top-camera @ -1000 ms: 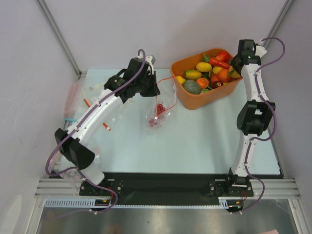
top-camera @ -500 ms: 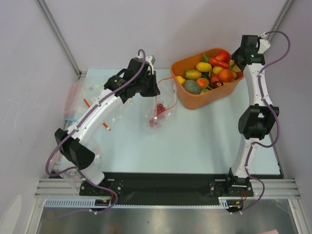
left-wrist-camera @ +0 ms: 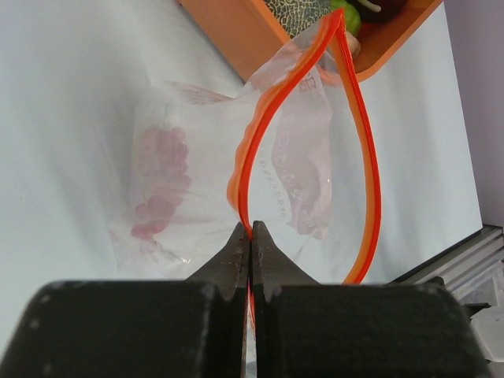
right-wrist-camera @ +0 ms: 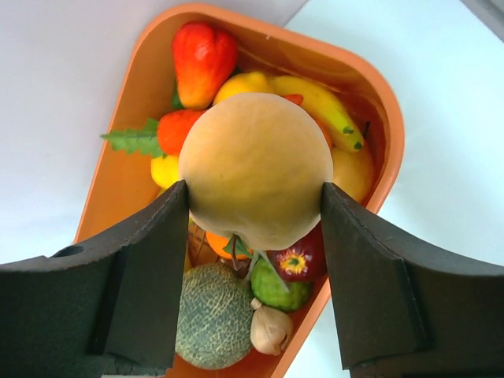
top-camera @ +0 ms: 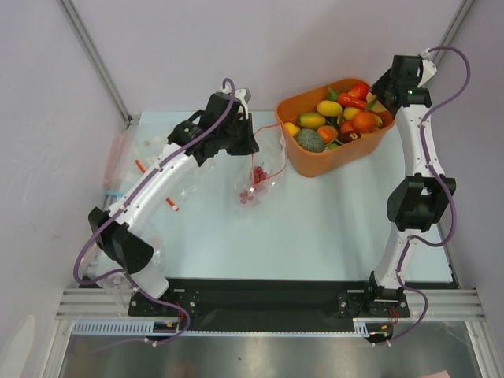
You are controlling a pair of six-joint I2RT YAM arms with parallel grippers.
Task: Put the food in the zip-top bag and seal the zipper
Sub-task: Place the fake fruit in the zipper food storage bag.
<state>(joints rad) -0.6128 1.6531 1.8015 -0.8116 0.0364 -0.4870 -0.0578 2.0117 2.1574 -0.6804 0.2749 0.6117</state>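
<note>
My left gripper [top-camera: 249, 146] [left-wrist-camera: 250, 230] is shut on the red-orange zipper [left-wrist-camera: 368, 181] of the clear zip-top bag [top-camera: 258, 178] [left-wrist-camera: 197, 157], whose mouth hangs open in a loop. Purple-red grapes [top-camera: 253, 187] [left-wrist-camera: 161, 181] lie inside the bag. My right gripper [right-wrist-camera: 256, 197] is shut on a round pale-yellow toy fruit [right-wrist-camera: 253, 169] and holds it above the orange tub [top-camera: 315, 163] [right-wrist-camera: 118, 150]. In the top view the right gripper is hidden under its wrist [top-camera: 403, 79] at the tub's far right corner. More food [top-camera: 339, 118] fills the tub.
The tub's near corner [left-wrist-camera: 232, 31] stands just beyond the bag's mouth. Spare clear bags [top-camera: 118, 157] lie at the table's far left, with small red-orange pieces [top-camera: 173, 206] near the left arm. Walls and frame posts close in the back and sides.
My right wrist has moved up and back toward the tub's far right corner. The left arm and the bag have not moved.
</note>
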